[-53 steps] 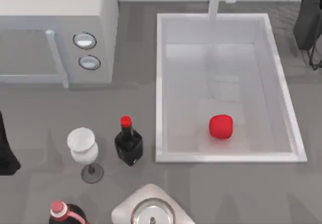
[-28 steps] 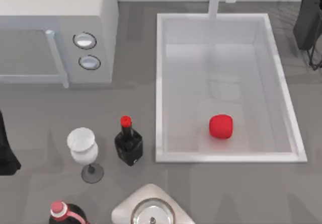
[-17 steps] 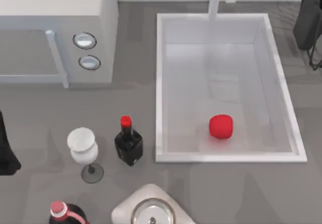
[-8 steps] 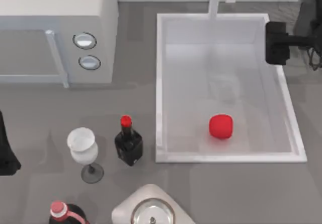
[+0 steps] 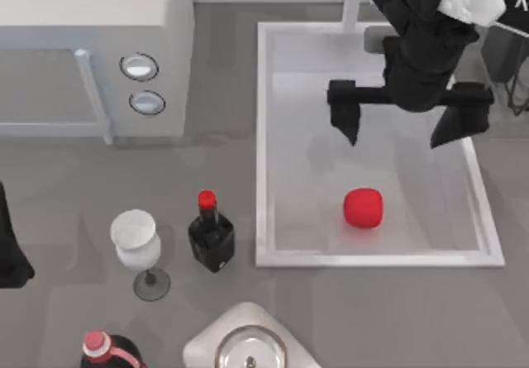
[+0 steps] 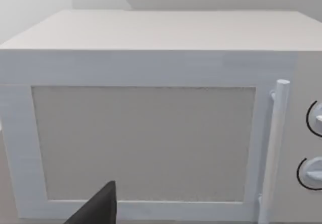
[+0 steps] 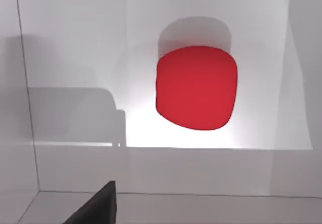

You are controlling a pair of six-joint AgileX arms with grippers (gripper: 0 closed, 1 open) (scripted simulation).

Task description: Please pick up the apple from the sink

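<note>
The bright red apple [image 5: 363,208] lies on the floor of the white sink [image 5: 261,153], near its front wall. My right gripper [image 5: 397,136] hangs open over the sink's middle, behind the apple and apart from it, its two dark fingers spread wide across the basin. In the right wrist view the apple [image 7: 196,88] sits on the sink floor beyond the sloping wall [image 7: 151,168], with one dark finger [image 7: 100,208] at the edge. My left arm [image 5: 8,252] stays parked at the table's left edge; its gripper faces the microwave, one finger [image 6: 100,209] standing off-centre, open.
A pale faucet [image 5: 354,0] rises at the sink's back rim. The white microwave [image 5: 91,45] stands at the back left. Left of the sink stand a wine glass [image 5: 136,240] and a red-capped dark bottle [image 5: 211,237]. Another bottle [image 5: 103,351] and a round metal item [image 5: 250,345] sit at the front edge.
My right arm has swung in from the right edge to above the sink, fingers spread. The apple and the left arm have not moved.
</note>
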